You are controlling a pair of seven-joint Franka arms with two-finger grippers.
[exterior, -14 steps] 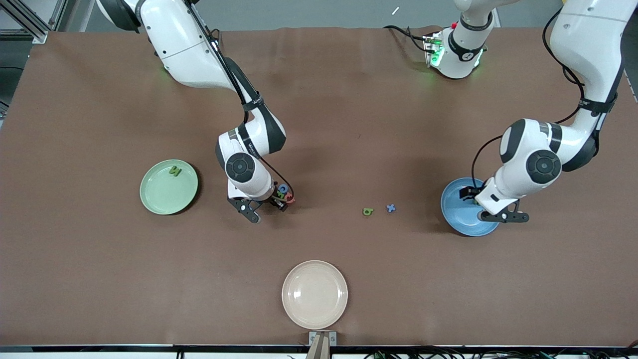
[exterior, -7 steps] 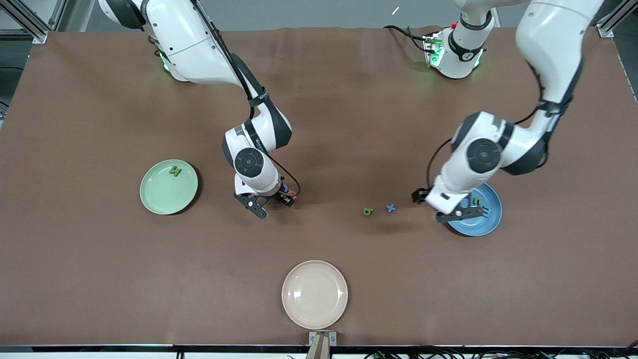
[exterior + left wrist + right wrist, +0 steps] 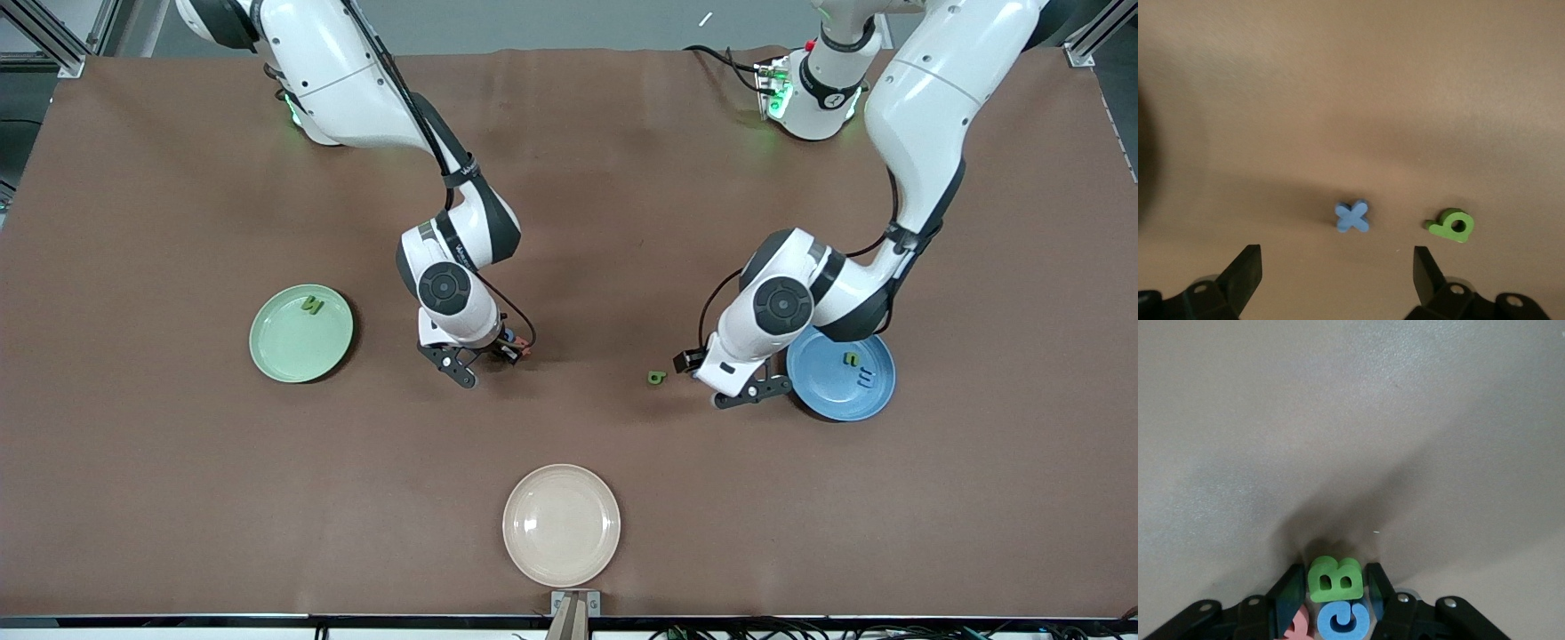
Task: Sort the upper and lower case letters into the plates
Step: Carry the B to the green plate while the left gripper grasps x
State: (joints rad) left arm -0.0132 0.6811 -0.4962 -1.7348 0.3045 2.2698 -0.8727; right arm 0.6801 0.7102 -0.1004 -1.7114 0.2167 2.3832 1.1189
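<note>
Green B (image 3: 1335, 579) clamped between right gripper (image 3: 1333, 592) fingers, light, rigid; left gripper (image 3: 1338, 280) spread above blue x (image 3: 1353, 217).

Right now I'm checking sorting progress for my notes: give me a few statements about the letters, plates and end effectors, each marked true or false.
1. The mint green plate holds one green letter. True.
2. The blue plate is empty. False: two letters lie in it.
3. The right end effector is closed on the green B. True.
4. The left end effector grips the blue x. False: it is open, the x between its fingers.
5. The beige plate holds a letter. False: none.
</note>
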